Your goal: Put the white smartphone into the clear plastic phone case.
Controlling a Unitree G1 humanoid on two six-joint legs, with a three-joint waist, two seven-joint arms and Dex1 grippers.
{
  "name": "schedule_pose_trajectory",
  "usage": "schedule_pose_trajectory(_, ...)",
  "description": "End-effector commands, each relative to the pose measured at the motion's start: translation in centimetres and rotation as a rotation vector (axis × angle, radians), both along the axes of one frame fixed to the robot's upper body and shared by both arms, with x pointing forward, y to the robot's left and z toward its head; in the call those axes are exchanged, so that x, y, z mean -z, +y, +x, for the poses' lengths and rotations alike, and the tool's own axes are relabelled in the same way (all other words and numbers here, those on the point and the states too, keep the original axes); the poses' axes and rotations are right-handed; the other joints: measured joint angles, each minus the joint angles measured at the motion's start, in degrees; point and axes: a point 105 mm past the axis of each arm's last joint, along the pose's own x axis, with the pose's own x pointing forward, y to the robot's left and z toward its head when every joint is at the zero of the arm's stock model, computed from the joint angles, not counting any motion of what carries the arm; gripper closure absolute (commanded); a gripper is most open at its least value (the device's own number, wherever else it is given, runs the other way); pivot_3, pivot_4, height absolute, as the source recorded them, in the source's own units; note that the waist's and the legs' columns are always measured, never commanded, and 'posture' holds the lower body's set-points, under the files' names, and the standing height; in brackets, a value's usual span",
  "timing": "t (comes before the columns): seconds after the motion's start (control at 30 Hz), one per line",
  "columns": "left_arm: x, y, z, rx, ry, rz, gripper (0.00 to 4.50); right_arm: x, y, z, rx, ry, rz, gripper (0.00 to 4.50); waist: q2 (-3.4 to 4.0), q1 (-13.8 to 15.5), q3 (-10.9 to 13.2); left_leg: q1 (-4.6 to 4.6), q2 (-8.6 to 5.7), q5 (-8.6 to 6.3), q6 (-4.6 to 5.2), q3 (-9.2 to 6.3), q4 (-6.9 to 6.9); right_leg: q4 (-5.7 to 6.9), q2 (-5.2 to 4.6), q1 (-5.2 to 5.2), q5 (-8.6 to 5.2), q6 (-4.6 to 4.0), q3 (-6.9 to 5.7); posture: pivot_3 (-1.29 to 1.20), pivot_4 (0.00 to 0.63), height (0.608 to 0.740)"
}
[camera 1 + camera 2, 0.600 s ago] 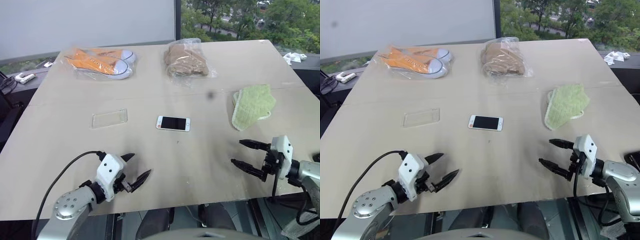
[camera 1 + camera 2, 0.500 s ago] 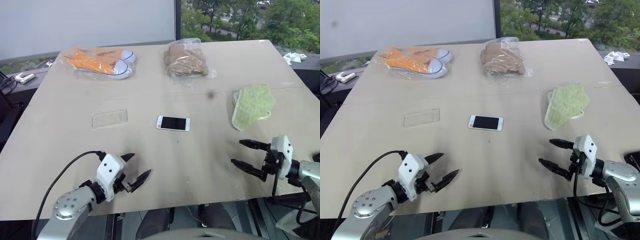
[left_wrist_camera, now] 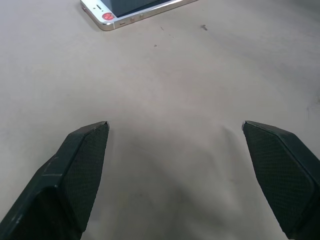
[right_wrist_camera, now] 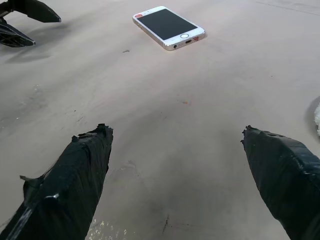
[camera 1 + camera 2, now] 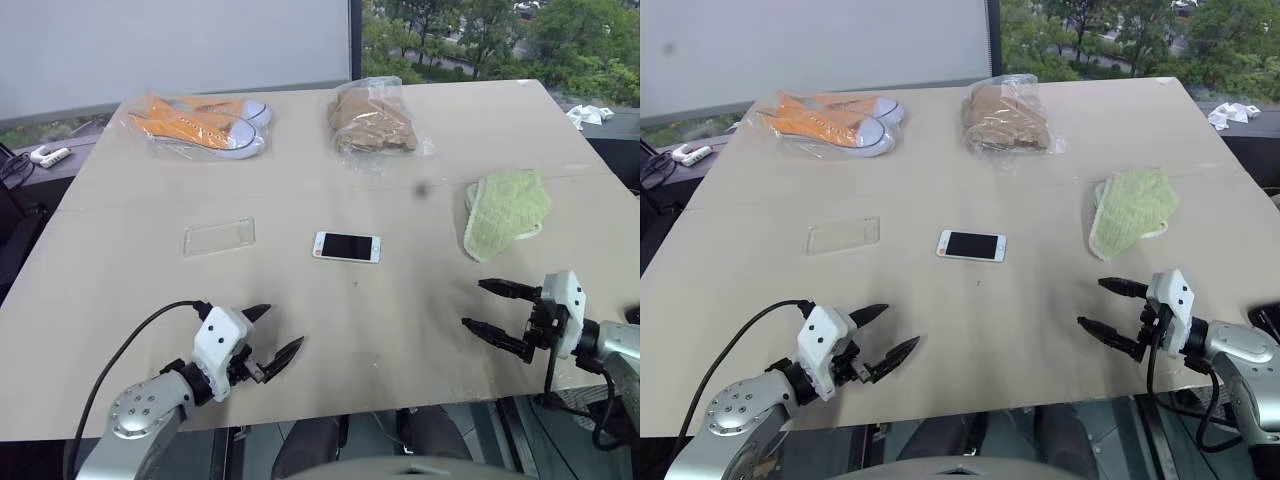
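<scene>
White flat smartphone lies mid-desk, screen up; clear thin plastic case lies apart, toward the left edge. I hold left gripper and right gripper spread, empty, near the front edge, ready to approach.

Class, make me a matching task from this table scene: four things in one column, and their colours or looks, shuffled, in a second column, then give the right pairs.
Things:
1. smartphone
2. phone case
3. shoes
4. cloth

Looks:
A. light green
B. orange with white toes, bagged
C. black screen, white ends
D. see-through

Pairs: 1-C, 2-D, 3-B, 4-A
</scene>
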Motion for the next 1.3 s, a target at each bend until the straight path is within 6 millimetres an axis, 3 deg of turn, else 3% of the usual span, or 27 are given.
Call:
schedule_pose_trajectory(0.03, -0.5, -0.1, 0.0, 0.012, -0.025, -0.01, 0.09, -1.0, -0.1, 0.1, -0.007, -0.051, -0.005, 0.0, 0.0, 0.0, 0.0, 0.0, 0.0, 0.0, 0.0, 0.0, 0.0, 0.0, 0.0, 0.0, 0.0, 0.0, 0.0, 0.0, 0.15, 0.74)
schedule_pose_trajectory(0.3, -1.9, 0.9, 1.5, -0.066, -0.078, -0.062, 0.09, -2.0, 0.9, 0.4, -0.036, -0.08, 0.018, 0.0, 0.0, 0.0, 0.0, 0.0, 0.0, 0.0, 0.0, 0.0, 0.0, 0.0, 0.0, 0.0, 0.0, 0.0, 0.0, 0.0, 0.15, 0.74)
schedule_pose_trajectory(0.47, -4.6, 5.0, 4.7, -0.228, -0.205, -0.045, 0.09, -5.5, 4.4, 0.2, -0.159, -0.12, 0.127, 0.0, 0.01, -0.09, 0.0, 0.02, 0.01, 0.02, -0.02, -0.07, 0.01, 0.08, 0.03, 0.0, 0.0, 0.0, -0.08, 0.0, 0.15, 0.74)
schedule_pose_trajectory(0.73, -4.7, 10.3, 8.5, -0.18, -0.154, 0.123, 0.09, -8.2, 8.8, -1.0, -0.326, -0.149, 0.159, 0.0, -0.02, 0.14, 0.01, -0.07, -0.02, 0.02, -0.03, -0.11, 0.02, -0.01, 0.03, -0.11, 0.01, 0.0, -0.14, 0.0, 0.15, 0.74)
schedule_pose_trajectory(0.93, -5.3, 13.2, 11.2, -0.145, -0.143, 0.175, 0.09, -9.4, 10.1, -1.8, -0.363, -0.179, 0.152, 0.0, -0.05, -0.07, 0.02, -0.15, -0.05, 0.02, -0.03, -0.1, 0.02, 0.0, 0.0, -0.22, 0.01, 0.01, -0.12, 0.0, 0.15, 0.74)
schedule_pose_trajectory(1.07, -4.5, 14.5, 11.8, -0.11, -0.094, 0.218, 0.09, -9.5, 10.2, -1.9, -0.351, -0.183, 0.15, 0.0, -0.07, -0.6, 0.01, -0.17, -0.05, 0.01, -0.03, -0.04, 0.0, 0.03, 0.0, -0.26, 0.02, 0.01, -0.03, 0.0, 0.15, 0.74)
schedule_pose_trajectory(1.17, -3.3, 15.9, 11.9, -0.085, 0.013, 0.227, 0.89, -9.5, 10.1, -1.8, -0.336, -0.193, 0.144, 0.0, -0.13, -0.35, 0.01, -0.19, -0.05, 0.02, -0.04, -0.1, 0.02, 0.1, 0.03, -0.28, 0.02, 0.01, -0.11, 0.0, 0.15, 0.74)
schedule_pose_trajectory(1.2, -3.0, 16.0, 11.7, -0.069, 0.042, 0.228, 1.43, -9.5, 10.1, -1.7, -0.333, -0.195, 0.142, 0.0, -0.13, -0.34, 0.01, -0.17, -0.05, 0.02, -0.04, -0.09, 0.02, 0.15, 0.03, -0.27, 0.01, 0.01, -0.11, 0.0, 0.15, 0.74)
schedule_pose_trajectory(1.3, -2.6, 16.5, 11.6, -0.049, 0.086, 0.228, 2.33, -9.6, 9.9, -1.7, -0.328, -0.2, 0.135, 0.0, -0.13, -0.45, 0.01, -0.17, -0.07, 0.02, -0.03, -0.05, 0.05, 0.14, 0.02, -0.27, 0.02, 0.02, -0.07, 0.0, 0.15, 0.74)
